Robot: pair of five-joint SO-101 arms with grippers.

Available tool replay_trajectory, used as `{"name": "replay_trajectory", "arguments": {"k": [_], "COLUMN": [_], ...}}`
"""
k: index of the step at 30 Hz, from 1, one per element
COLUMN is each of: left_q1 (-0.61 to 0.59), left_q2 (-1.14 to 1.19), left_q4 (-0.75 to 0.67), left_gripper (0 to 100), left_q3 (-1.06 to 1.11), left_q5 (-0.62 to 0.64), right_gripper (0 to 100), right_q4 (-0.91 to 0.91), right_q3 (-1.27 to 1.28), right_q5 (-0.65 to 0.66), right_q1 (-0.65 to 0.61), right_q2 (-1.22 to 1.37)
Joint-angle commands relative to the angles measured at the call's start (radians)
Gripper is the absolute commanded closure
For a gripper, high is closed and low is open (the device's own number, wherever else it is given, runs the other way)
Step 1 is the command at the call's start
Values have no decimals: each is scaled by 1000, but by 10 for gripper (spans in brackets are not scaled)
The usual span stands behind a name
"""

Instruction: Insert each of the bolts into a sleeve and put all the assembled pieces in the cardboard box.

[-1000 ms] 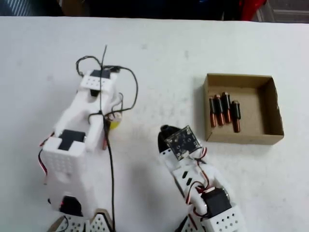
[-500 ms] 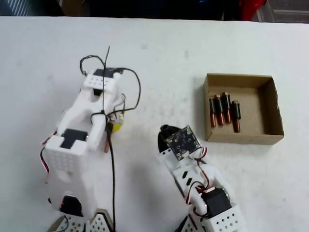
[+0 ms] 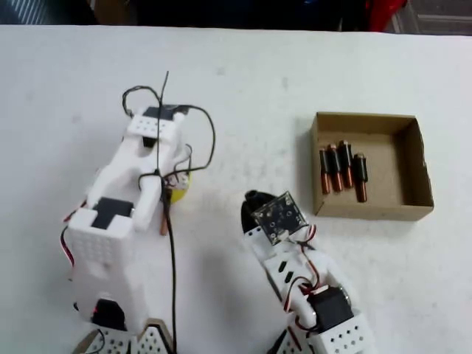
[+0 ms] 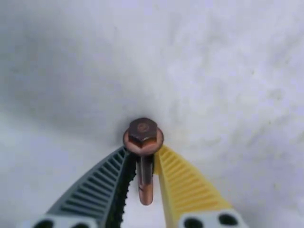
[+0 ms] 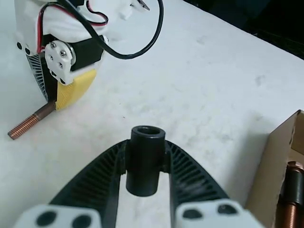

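Observation:
My left gripper [image 4: 142, 156] is shut on a copper bolt [image 4: 144, 156], clamped just behind its hexagonal head, with the threaded shank pointing back between the fingers. In the right wrist view that bolt [image 5: 29, 123] sticks out from the left gripper's yellow finger [image 5: 73, 90], its threaded end low over the table. My right gripper [image 5: 145, 164] is shut on a black sleeve [image 5: 145, 159], held upright with its open bore facing up. In the high view the bolt [image 3: 164, 220] shows beside the left arm, and the cardboard box [image 3: 369, 166] at the right holds several assembled pieces [image 3: 343, 171].
The white table [image 3: 243, 81] stretches open behind and between the arms. Black cables [image 3: 166, 147] loop over the left arm. The box's near wall [image 5: 280, 161] stands close to the right gripper, with an assembled piece [image 5: 289, 194] inside it.
The left arm shifted slightly right and forward with the bolt between one second and half a second ago, then held still. The right arm has not moved.

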Motion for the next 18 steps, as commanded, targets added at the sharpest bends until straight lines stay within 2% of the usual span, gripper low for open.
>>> {"name": "replay_trajectory", "arguments": {"k": [1, 11, 15, 18], "left_q1": [16, 21, 21, 19], "left_q2": [-24, -28, -28, -28], "left_q4": [-34, -15, 123, 227], "left_gripper": [976, 980, 980, 980], "left_q3": [-2, -26, -157, -272], "left_q5": [-3, -9, -9, -11], "right_gripper": [981, 981, 981, 981], "right_q4": [-24, -73, -222, -234], "right_q3": [-11, 26, 104, 103], "right_q5": [-3, -3, -3, -14], "right_q1": [8, 1, 1, 1], "right_q2": [-15, -15, -8, -12]}}
